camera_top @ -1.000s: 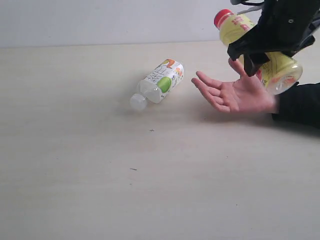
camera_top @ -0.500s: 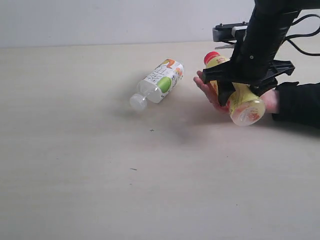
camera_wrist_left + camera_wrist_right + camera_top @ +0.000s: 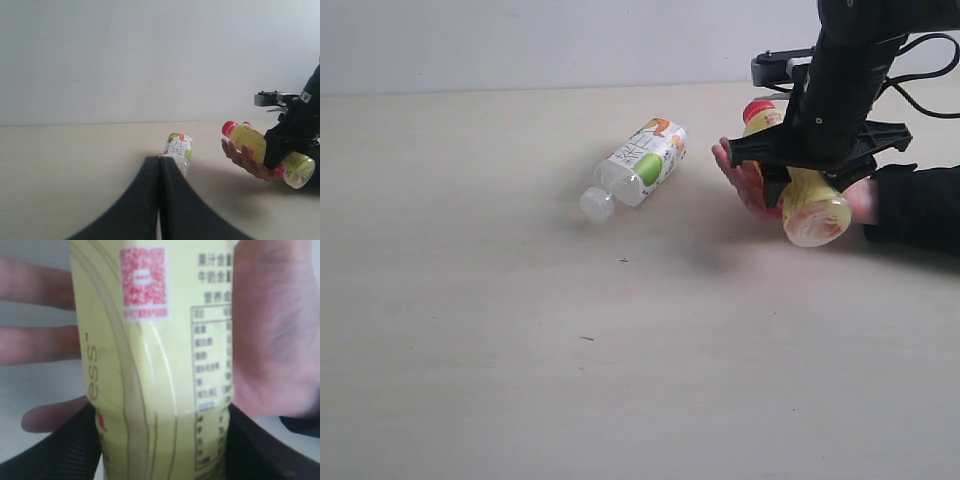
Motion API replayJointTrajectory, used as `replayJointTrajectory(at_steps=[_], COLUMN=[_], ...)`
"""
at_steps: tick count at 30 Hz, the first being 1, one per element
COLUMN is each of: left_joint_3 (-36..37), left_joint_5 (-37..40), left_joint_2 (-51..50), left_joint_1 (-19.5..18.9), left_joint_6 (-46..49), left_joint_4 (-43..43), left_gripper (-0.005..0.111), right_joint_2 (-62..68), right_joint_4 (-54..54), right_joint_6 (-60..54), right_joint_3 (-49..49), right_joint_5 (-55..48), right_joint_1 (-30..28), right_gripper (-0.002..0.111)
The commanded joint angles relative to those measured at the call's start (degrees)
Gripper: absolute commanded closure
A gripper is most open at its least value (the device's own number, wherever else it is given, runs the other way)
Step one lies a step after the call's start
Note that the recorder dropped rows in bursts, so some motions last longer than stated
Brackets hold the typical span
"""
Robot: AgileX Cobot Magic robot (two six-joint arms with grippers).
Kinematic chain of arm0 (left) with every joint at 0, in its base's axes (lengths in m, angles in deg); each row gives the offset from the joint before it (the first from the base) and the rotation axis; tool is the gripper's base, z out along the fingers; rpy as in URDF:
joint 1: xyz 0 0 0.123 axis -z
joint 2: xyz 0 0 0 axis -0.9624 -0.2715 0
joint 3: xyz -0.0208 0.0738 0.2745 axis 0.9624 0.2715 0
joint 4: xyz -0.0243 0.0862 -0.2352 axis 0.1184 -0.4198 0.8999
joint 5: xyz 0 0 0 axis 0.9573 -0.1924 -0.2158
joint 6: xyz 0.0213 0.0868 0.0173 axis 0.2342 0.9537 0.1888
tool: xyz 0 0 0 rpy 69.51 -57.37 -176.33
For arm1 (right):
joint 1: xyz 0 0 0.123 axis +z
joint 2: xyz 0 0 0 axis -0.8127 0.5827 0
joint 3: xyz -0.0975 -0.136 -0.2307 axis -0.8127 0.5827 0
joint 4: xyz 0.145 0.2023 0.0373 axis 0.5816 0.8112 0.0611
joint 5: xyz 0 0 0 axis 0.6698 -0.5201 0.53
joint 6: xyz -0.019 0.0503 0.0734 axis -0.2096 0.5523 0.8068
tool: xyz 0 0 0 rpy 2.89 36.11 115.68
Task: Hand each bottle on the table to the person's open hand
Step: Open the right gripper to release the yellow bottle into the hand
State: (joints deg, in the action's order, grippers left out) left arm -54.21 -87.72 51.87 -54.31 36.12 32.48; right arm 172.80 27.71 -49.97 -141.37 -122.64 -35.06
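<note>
Palm of the open hand mostly hidden behind yellow-labelled bottle and right arm, black sleeve cut off at the edge, small label print blurred

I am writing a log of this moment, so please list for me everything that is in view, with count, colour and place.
yellow-labelled bottle: one, yellow label, red cap; held tilted, just over the palm.
green-and-white bottle: one, white cap; lying on its side on the table, left of the hand in the exterior view, apart from it.
table: one, pale cream wood grain; under everything.
wall: one, plain whitish; behind the table.
person's open hand: one, bare, palm up, with a black sleeve; at the right of the exterior view.
right gripper: one, black; shut on the yellow-labelled bottle.
left gripper: one, black; shut, holding nothing.
</note>
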Motion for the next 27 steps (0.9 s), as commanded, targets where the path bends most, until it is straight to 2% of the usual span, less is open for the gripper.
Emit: replayJointTrajectory(at_steps=[1, 4, 17, 27], left_joint_3=[-0.05, -0.05, -0.05, -0.05], left_joint_5=[-0.21, -0.21, -0.21, -0.21], left_joint_2=[0.35, 0.35, 0.35, 0.35], left_joint_1=[-0.13, -0.13, -0.13, -0.13], left_joint_6=[0.22, 0.22, 0.22, 0.22], left_joint_4=[0.26, 0.26, 0.26, 0.26], left_gripper=[0.107, 0.107, 0.107, 0.107], right_joint_2=[0.01, 0.01, -0.52, -6.31], right_joint_4=[-0.77, -1.32, -4.33, -7.55], right_joint_6=[0.43, 0.28, 0.16, 0.31], right_joint_3=[-0.14, -0.14, -0.14, -0.14], right_joint_5=[1.89, 2.35, 4.20, 3.93], right_joint_1=[-0.31, -0.31, -0.31, -0.31], right_gripper=[0.050, 0.042, 0.042, 0.043])
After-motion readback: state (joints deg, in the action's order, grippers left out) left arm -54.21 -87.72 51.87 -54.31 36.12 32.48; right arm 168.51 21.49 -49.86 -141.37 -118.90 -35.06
